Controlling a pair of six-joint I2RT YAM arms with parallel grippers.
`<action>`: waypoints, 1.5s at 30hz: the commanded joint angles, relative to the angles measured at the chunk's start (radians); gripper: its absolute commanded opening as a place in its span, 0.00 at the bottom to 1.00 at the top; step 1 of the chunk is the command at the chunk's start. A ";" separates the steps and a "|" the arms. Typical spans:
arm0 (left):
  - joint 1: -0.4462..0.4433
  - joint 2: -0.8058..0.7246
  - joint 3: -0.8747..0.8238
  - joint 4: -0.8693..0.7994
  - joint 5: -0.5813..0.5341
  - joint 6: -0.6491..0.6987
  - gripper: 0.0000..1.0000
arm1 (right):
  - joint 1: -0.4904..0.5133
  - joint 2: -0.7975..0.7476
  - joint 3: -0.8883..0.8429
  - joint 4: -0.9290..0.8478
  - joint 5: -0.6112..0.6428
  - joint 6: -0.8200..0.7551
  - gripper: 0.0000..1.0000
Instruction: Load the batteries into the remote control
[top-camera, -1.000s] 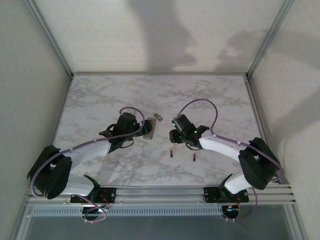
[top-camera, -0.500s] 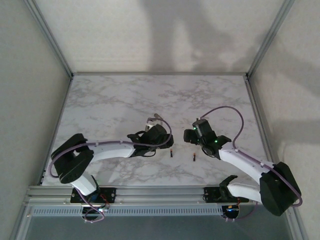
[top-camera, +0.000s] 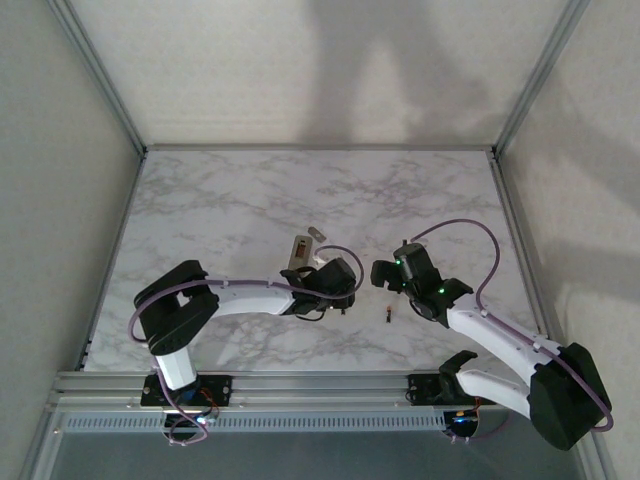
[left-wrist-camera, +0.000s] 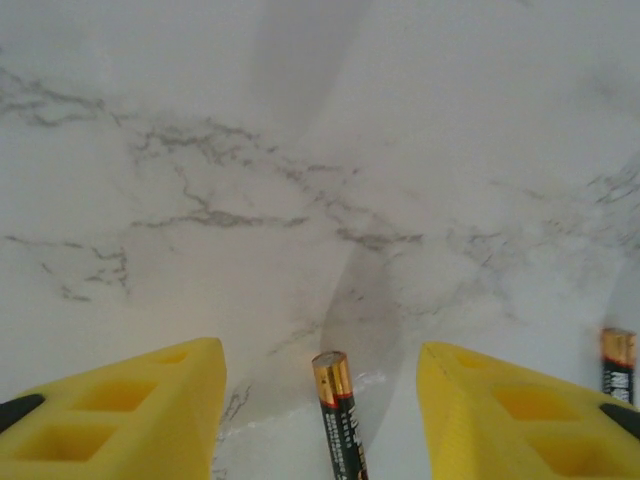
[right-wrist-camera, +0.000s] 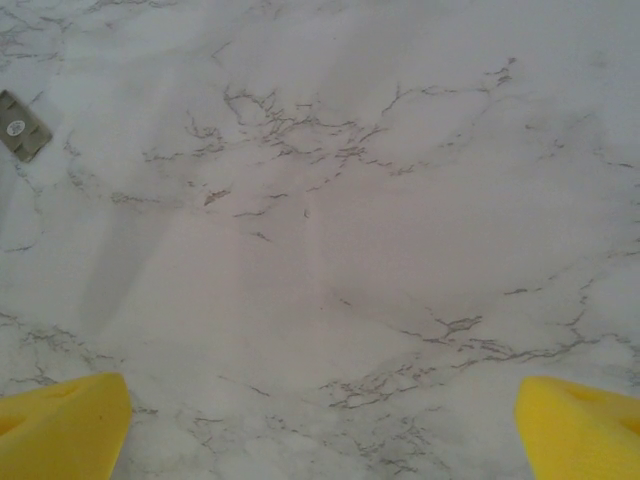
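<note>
Two batteries lie on the tabletop (top-camera: 200, 200), and picking up the first looks to be the step in hand. In the left wrist view the nearer battery (left-wrist-camera: 338, 420) lies lengthwise between the left fingers (left-wrist-camera: 120, 410), its copper end pointing away. Bare marble shows on either side of it, so these fingers stand partly open around it and have hold of nothing. The second battery (left-wrist-camera: 618, 365) lies just outside the yellow finger on the right of that view.

From above, the remote control (top-camera: 299, 252) rests just beyond the left wrist, apart from both cells. A small grey piece (top-camera: 316, 234), perhaps its cover, sits by its far end. The open compartment faces up. The right fingers (right-wrist-camera: 60, 425) are spread wide over bare marble and are empty.

The next move probably calls for the left fingers to meet squarely on the cell's middle. It is thin and round, so an uneven pinch could roll it aside. After that comes a lift and a short carry to the remote.
</note>
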 joint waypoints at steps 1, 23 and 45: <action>-0.021 0.020 0.019 -0.062 -0.001 0.001 0.48 | -0.006 0.005 -0.017 -0.008 0.032 0.017 0.99; -0.019 0.132 0.129 -0.136 0.006 0.056 0.08 | -0.012 0.007 -0.026 0.018 0.022 0.008 0.99; 0.233 -0.112 0.002 0.036 -0.045 0.240 0.09 | 0.034 0.167 0.030 0.192 -0.220 -0.040 0.99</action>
